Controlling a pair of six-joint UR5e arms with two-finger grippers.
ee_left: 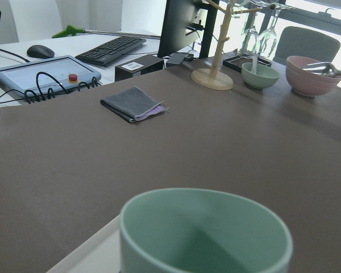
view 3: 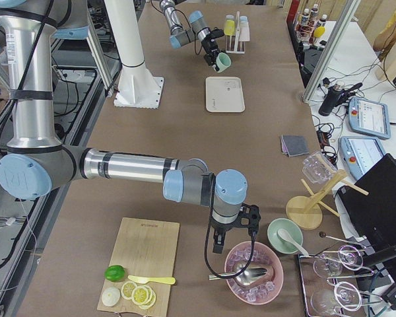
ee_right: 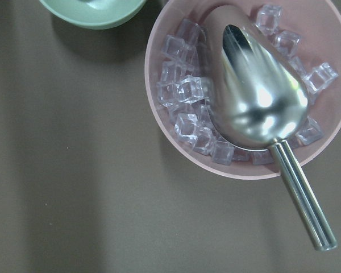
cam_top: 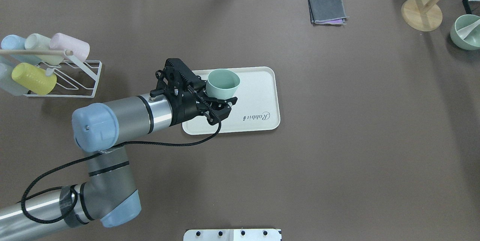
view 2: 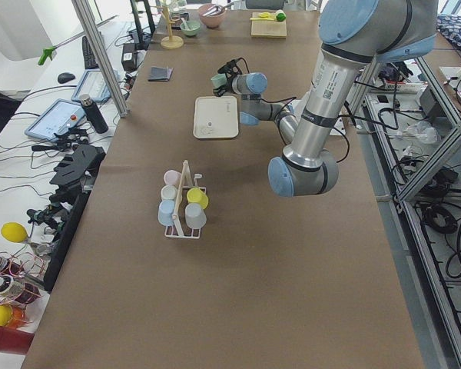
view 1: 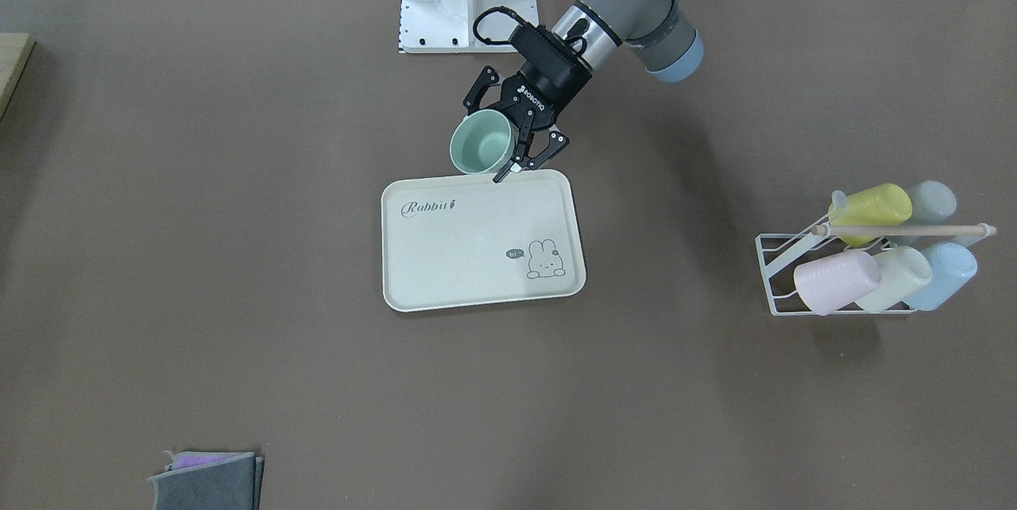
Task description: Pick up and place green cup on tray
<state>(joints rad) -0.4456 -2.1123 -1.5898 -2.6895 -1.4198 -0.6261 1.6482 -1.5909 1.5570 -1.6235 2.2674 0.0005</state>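
The green cup (view 1: 481, 143) is a pale mint tumbler held in my left gripper (view 1: 496, 146), mouth facing up and outward, lifted above the tray's edge nearest the robot base. The tray (view 1: 477, 256) is cream-white with "Rabbit" script and a bunny drawing, and nothing lies on it. In the overhead view the cup (cam_top: 223, 82) sits between the left gripper's (cam_top: 222, 90) fingers over the tray (cam_top: 258, 94). The left wrist view shows the cup's rim (ee_left: 204, 227) close up. My right gripper (view 3: 231, 228) hovers over a pink ice bowl; it is open.
A white wire rack (view 1: 775, 276) with several pastel cups stands on the robot's left, also in the overhead view (cam_top: 88, 79). A folded grey cloth (cam_top: 327, 9), a wooden stand (cam_top: 422, 12) and a green bowl (cam_top: 465, 31) are at the far side. The pink ice bowl (ee_right: 176, 23) holds a metal scoop (ee_right: 261, 102).
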